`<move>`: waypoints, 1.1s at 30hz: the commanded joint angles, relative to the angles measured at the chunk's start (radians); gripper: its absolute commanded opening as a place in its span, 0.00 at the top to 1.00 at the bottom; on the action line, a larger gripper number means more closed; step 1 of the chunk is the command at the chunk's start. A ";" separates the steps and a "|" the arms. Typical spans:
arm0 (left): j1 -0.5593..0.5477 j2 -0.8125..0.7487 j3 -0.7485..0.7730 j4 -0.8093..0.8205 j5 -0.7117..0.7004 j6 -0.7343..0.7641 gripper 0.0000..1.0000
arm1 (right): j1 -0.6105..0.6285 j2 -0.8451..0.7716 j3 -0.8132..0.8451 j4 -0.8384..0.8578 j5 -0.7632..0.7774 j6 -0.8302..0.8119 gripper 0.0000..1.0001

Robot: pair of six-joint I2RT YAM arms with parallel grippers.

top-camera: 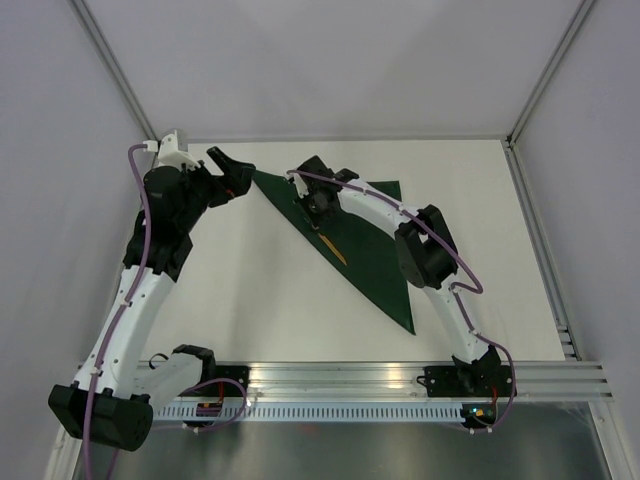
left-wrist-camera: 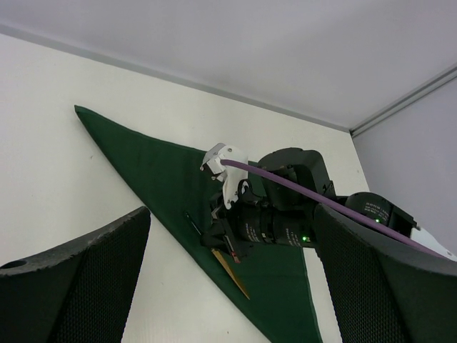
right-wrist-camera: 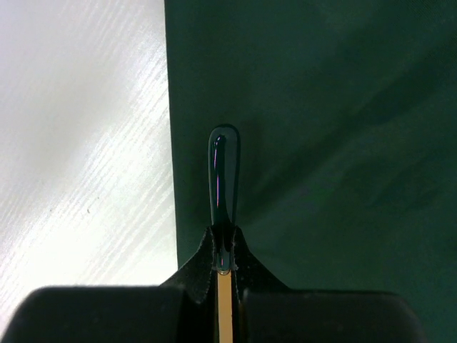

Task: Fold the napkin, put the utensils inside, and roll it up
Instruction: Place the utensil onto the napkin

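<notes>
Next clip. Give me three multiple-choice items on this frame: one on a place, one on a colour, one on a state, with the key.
1. Where is the knife? A) on bare table B) over the napkin, near its long edge C) on the rail
2. What colour is the napkin? A) white B) dark green C) red
3. How is the right gripper? A) wide open B) out of view C) shut on the knife
Key: 1 B, its handle shows against the napkin by the edge; 2 B, green in every view; 3 C, it pinches where handle meets blade.
</notes>
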 commanded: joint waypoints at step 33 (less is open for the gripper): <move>0.001 -0.002 -0.023 -0.001 -0.006 0.006 0.01 | 0.042 0.068 0.110 -0.084 0.119 0.099 0.88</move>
